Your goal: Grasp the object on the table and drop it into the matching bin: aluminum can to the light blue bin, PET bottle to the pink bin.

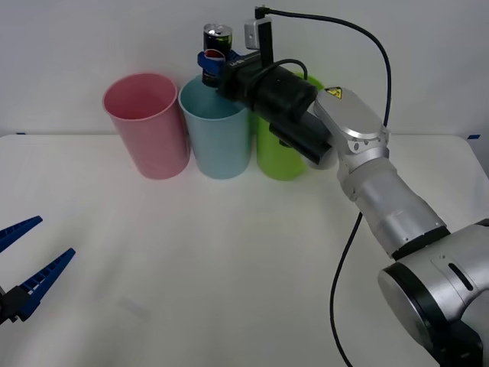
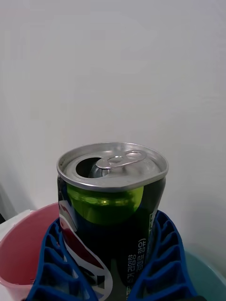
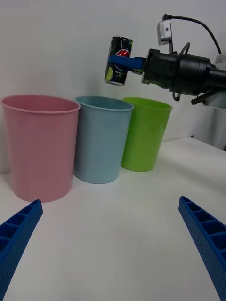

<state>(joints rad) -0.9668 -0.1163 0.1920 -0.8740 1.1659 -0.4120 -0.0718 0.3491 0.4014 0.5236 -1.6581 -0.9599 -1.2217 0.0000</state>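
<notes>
R gripper [image 1: 215, 64] pinching aluminum can [image 1: 217, 38] above light blue bin [image 1: 216, 138], pink bin [image 1: 147, 126] at its 9 o'clock; L gripper [image 1: 23, 256] spread, table's [image 1: 229, 260] 8 o'clock

Reaching far forward and up with the right arm, silver forearm angling from the lower right toward the centre, black wrist leading. Carrying the right end effector [image 1: 212, 61] high above table [image 1: 229, 267] level, blue ribbed fingers [image 2: 56, 263] pressing in from both sides on the aluminum can [image 1: 217, 37]. Resting the left end effector [image 1: 27, 264] low at the near left, blue fingers [image 3: 19, 230] spreading wide apart, gripping nothing.
</notes>
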